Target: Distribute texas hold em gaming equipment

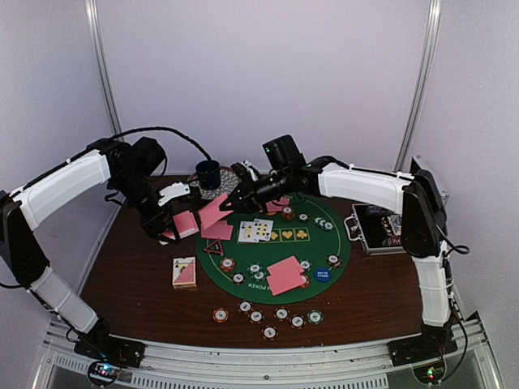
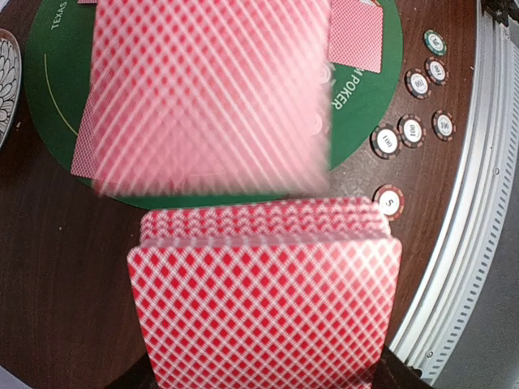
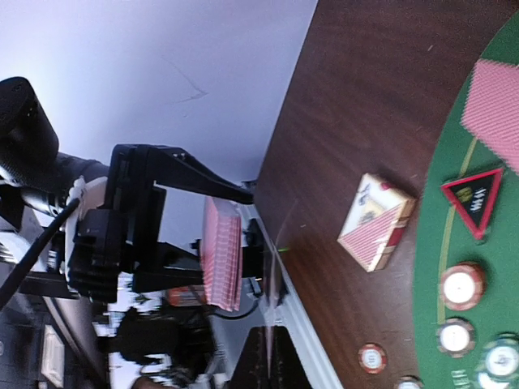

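The card stack (image 2: 268, 308) sits squeezed in the left claw (image 1: 172, 229), just left of the green mat (image 1: 312, 253). The right claw (image 1: 237, 197) pinches one loose card (image 1: 213, 211) above the mat's left edge; lay it down flat and slowly.

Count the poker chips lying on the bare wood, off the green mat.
7. All lie before the mat's near edge: an orange chip leftmost, five chips in a loose row to its right, one in front of the row. More could be hidden farther back.
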Controlling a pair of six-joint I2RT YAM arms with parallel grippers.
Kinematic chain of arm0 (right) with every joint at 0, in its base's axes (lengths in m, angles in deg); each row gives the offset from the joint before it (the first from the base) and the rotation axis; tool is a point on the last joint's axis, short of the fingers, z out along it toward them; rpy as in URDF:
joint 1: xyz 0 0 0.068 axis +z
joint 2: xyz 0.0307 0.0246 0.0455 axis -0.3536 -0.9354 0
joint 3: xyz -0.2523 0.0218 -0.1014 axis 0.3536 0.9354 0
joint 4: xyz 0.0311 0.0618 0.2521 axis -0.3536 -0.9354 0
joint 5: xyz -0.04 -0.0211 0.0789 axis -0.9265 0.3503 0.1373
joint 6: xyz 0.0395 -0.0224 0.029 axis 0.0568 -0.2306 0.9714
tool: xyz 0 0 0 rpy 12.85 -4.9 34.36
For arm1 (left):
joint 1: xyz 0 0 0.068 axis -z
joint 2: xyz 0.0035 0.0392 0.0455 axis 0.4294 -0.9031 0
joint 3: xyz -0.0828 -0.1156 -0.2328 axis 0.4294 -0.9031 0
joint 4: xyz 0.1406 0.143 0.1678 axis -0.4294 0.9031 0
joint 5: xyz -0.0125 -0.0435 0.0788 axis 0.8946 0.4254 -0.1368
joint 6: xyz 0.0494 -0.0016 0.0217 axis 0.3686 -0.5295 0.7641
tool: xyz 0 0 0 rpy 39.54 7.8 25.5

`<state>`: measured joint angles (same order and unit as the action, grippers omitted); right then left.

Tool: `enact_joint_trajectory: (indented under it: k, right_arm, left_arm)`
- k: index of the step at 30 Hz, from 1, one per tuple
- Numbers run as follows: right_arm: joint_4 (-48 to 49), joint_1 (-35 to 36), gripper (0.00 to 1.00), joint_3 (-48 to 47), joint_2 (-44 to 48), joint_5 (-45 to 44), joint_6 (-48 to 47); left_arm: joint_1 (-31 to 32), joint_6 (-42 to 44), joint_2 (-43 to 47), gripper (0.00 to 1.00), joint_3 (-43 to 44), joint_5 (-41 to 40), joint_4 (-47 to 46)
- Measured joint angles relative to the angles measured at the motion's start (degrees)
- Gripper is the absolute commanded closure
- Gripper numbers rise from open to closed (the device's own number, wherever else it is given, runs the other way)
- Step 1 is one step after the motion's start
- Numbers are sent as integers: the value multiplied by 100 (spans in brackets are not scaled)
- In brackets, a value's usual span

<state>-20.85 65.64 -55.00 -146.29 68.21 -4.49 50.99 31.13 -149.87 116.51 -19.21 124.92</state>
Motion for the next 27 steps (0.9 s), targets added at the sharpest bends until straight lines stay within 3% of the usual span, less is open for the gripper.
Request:
enact_joint_trajectory:
  k: [5,11,16,21,27]
  right_arm:
    - [-1987,-315,100,-535,459,-1165,-2157]
    - [-3082,-264,100,-461,1213,-3445,-4583]
    - [-3021,44,100,-17,1222,-5545,-6247]
    - [-1996,619,100,942,785,-7632,-8056]
    - [-1058,911,100,1248,42,-8642,-9280]
  left_arm:
    - [0,0,2,100,-15,-13,-2]
    - [0,0,2,100,-44,-42,4]
    - [0,0,2,100,-44,-61,4]
    - [0,0,2,100,-44,-70,9]
    - [0,0,24,100,-66,-101,13]
